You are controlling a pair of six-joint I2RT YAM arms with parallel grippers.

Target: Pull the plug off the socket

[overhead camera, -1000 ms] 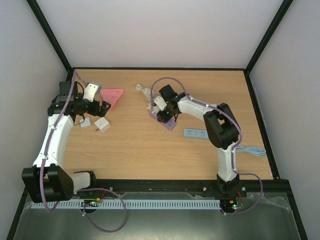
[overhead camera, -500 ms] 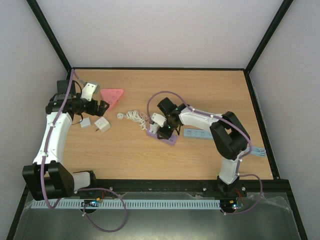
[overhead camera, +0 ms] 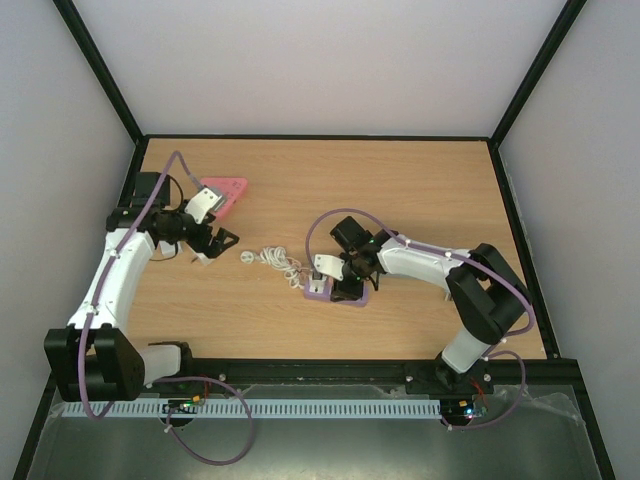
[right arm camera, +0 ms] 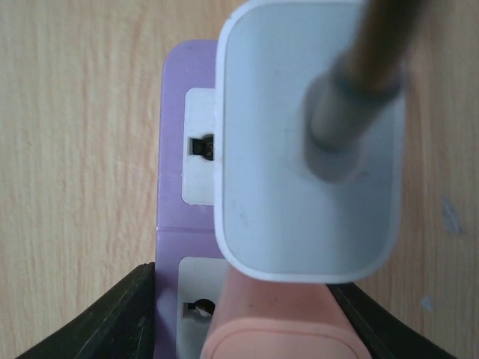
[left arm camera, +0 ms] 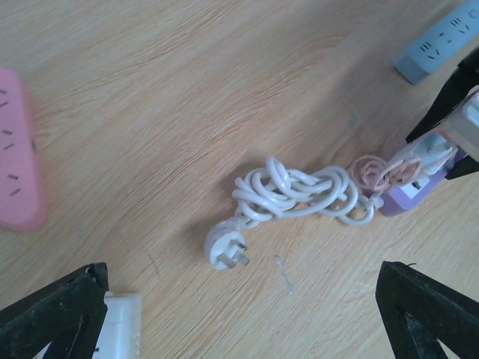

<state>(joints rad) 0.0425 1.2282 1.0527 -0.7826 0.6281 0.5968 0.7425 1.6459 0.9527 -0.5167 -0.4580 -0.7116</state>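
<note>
1. Top view: on the wooden desk (overhead camera: 430,180), a purple socket strip (overhead camera: 318,293) lies just past centre toward 5 o'clock. A white rounded-square plug (overhead camera: 325,265) stands up from it.
2. Top view: the right tool (overhead camera: 338,283) is down on that strip, its black fingers either side of it.
3. Top view: the left tool (overhead camera: 215,240) hovers at 9 o'clock, jaws wide and holding nothing. A pink triangular power strip (overhead camera: 228,188) lies near it at 12 o'clock. A coiled white cable (overhead camera: 278,262) lies between the two tools.
4. Left wrist view: the left tool (left arm camera: 239,314) is spread wide, with one fingertip in each bottom corner. The white cable (left arm camera: 296,194) lies bunched at centre, and its round white pronged plug (left arm camera: 228,247) lies free on the wood at 7 o'clock of the bunch.
5. Left wrist view: at 3 o'clock a pink cord coil (left arm camera: 382,172) touches the purple socket strip (left arm camera: 415,191). A pale blue power strip (left arm camera: 441,41) lies at 1 o'clock, and the pink strip (left arm camera: 19,149) at 9 o'clock. A small white block (left arm camera: 121,325) lies beside the left fingertip.
6. Right wrist view: the white plug (right arm camera: 299,172) fills the centre, seated in the purple strip (right arm camera: 174,149), with a grey cord (right arm camera: 374,52) leaving at 1 o'clock. A pink plug (right arm camera: 281,329) sits just beside it at 6 o'clock.
7. Right wrist view: the right tool (right arm camera: 232,329) is partly closed, gripping the strip across its width.
</note>
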